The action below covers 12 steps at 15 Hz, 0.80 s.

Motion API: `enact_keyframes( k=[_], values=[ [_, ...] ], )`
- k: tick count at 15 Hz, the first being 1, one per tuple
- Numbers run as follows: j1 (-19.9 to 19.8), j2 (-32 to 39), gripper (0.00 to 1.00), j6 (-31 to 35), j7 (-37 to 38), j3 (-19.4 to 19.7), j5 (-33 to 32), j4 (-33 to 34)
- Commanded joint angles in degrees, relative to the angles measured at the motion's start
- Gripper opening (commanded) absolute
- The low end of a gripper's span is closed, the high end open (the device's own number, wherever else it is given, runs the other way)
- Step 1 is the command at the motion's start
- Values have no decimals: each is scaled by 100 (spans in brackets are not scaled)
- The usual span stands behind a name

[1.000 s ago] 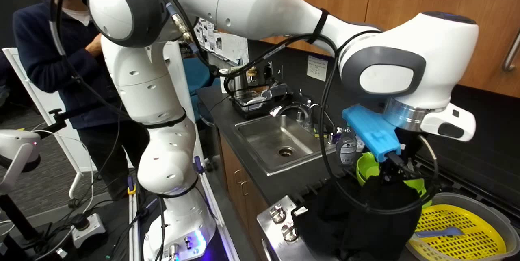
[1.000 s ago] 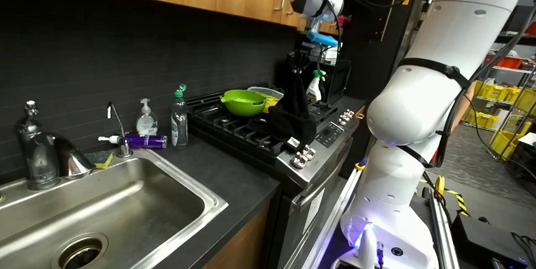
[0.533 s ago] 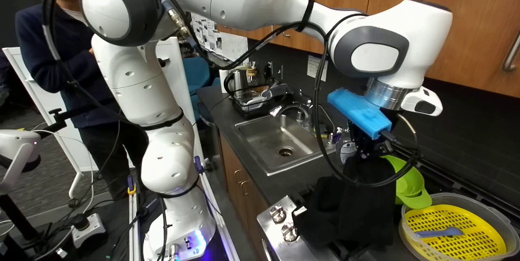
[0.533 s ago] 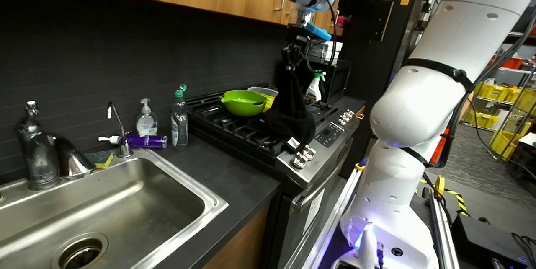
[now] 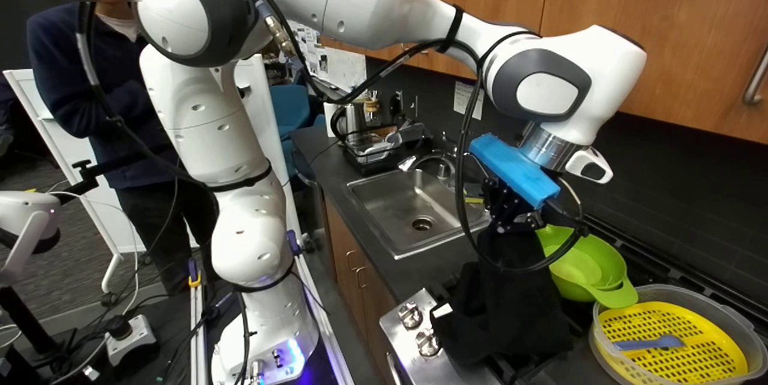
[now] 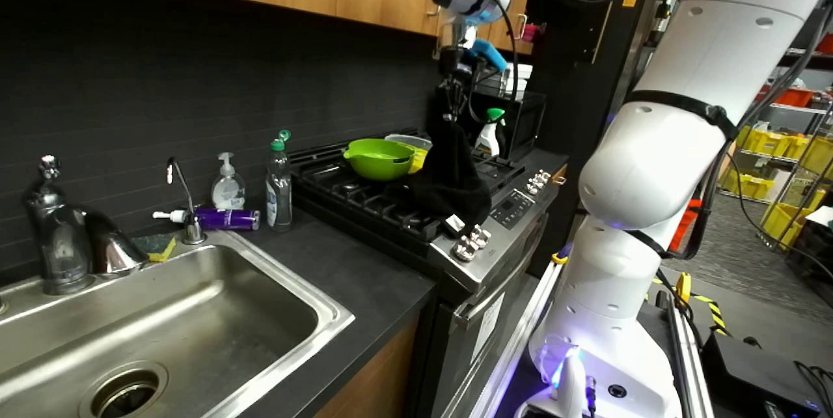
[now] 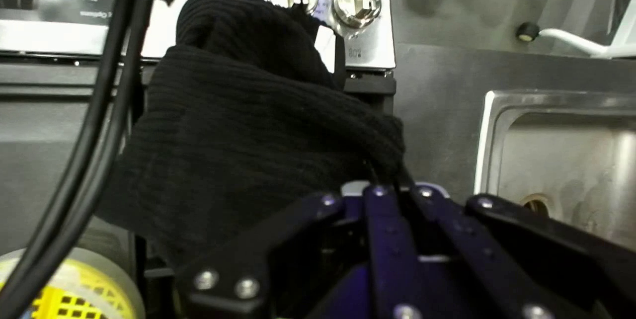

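Observation:
A black ribbed cloth (image 7: 258, 130) hangs from my gripper (image 7: 395, 187), whose fingertips are pinched on its upper end. The folds hide the exact spot of the pinch. In both exterior views the gripper (image 5: 509, 228) is tilted above the stove, and the cloth (image 5: 510, 307) drapes down in a cone, its lower part resting on the burners and the front edge near the knobs. Just behind the cloth sits a green bowl (image 5: 591, 265), partly covered by it in an exterior view. A white tag (image 6: 455, 222) shows on the cloth's lower corner.
A yellow strainer (image 5: 666, 355) in a clear tub, with a blue utensil (image 5: 651, 343) on it, stands beside the green bowl. Stove knobs (image 6: 465, 247) line the front. The sink (image 5: 414, 211), a dish soap bottle (image 6: 278, 190) and a purple bottle (image 6: 228, 219) are nearby. A person (image 5: 90, 91) stands behind the arm.
The gripper has moved toward the sink side and tilted, pulling the cloth's top along. More of the green bowl shows now. The cloth's lower end stays on the stove.

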<state>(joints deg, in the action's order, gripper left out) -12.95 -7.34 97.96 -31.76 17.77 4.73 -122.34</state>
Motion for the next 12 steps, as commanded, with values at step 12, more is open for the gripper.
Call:
enact_keyframes(
  k=[12],
  values=[
    [201, 682, 29, 93, 43, -686, -286, -76]
  ],
)
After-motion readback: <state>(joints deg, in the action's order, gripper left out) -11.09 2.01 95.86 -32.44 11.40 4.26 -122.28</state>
